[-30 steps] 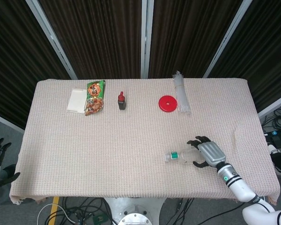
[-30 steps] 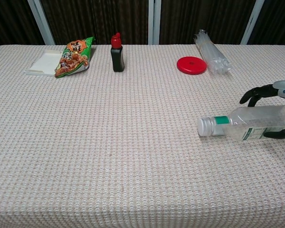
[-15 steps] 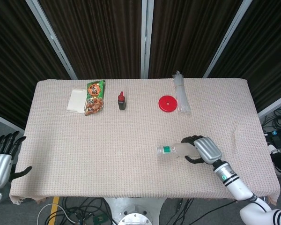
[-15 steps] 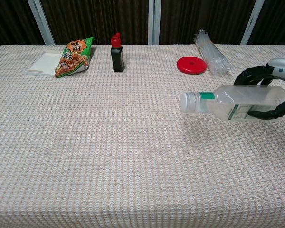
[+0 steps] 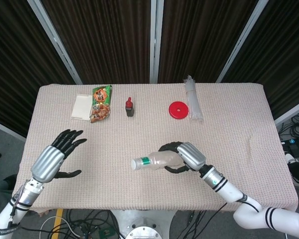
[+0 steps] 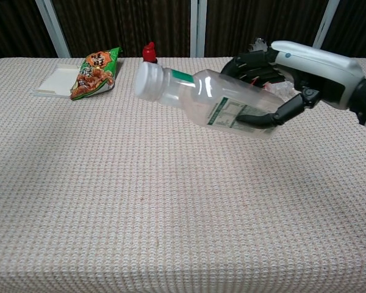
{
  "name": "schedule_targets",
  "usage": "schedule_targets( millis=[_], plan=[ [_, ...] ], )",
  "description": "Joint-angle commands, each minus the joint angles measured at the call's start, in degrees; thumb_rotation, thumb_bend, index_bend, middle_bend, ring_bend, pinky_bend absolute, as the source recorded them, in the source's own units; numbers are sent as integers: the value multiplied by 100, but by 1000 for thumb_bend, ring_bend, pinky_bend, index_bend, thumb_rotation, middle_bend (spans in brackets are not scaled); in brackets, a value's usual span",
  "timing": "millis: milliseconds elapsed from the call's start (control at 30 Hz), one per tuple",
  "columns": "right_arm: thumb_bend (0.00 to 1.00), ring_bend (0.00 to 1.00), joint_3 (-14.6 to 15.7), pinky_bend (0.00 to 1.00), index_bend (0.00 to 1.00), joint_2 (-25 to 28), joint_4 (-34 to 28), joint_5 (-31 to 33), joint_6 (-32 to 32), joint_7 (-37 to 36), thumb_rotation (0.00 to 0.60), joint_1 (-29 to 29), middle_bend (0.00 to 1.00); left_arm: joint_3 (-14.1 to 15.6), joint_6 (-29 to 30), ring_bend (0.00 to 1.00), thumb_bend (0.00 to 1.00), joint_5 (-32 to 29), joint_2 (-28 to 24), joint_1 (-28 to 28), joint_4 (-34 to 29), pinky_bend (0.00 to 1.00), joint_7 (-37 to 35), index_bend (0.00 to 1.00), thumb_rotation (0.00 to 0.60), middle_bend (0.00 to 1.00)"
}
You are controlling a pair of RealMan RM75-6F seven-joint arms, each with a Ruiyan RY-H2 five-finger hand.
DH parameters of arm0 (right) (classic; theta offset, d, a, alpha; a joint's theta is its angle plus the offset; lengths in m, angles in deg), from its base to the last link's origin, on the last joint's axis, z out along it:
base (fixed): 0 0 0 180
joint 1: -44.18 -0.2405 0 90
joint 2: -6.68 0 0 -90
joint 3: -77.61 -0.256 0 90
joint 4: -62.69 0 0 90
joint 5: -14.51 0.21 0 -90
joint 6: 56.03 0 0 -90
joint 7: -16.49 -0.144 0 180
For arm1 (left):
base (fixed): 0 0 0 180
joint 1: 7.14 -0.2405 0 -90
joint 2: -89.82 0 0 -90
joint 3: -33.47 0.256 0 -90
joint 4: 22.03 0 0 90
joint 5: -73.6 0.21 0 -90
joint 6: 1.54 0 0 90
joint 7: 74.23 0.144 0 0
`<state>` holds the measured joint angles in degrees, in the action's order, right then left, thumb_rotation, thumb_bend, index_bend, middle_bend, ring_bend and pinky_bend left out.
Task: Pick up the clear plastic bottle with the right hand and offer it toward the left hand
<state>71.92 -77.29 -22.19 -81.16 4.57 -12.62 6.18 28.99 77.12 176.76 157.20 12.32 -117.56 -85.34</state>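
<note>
My right hand grips the clear plastic bottle around its body and holds it well above the table, lying sideways with its white cap pointing left. A green band sits behind the cap and a paper label wraps the body. My left hand hovers over the table's front left part, fingers spread and empty, some way from the cap. The chest view does not show the left hand.
Along the far edge of the cloth-covered table lie a white packet, a green snack bag, a small dark bottle with a red cap, a red disc and a bundle of clear straws.
The right hand has lifted the bottle off the table and carried it left toward the middle. The left hand has moved in from beside the table's left edge and is now over the cloth.
</note>
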Motion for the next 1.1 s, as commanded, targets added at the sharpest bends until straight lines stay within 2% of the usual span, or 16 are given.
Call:
schedule_targets(
  millis=[33, 433, 1100],
  plan=[
    [444, 344, -75, 464, 551, -156, 66, 23, -88, -96, 600, -162, 498, -98, -122, 0, 91, -2, 222, 216, -43, 0, -74, 139, 600, 11],
    [456, 349, -141, 475, 557, -476, 192, 181, -83, -328, 600, -445, 502, -206, -85, 0, 88, -30, 911, 632, -73, 0, -19, 138, 600, 11],
    [456, 353, -46, 478, 562, -564, 173, 321, -83, -295, 600, -616, 507, -143, -93, 0, 86, -144, 1272, 935, -143, 0, 217, 138, 600, 11]
  ],
)
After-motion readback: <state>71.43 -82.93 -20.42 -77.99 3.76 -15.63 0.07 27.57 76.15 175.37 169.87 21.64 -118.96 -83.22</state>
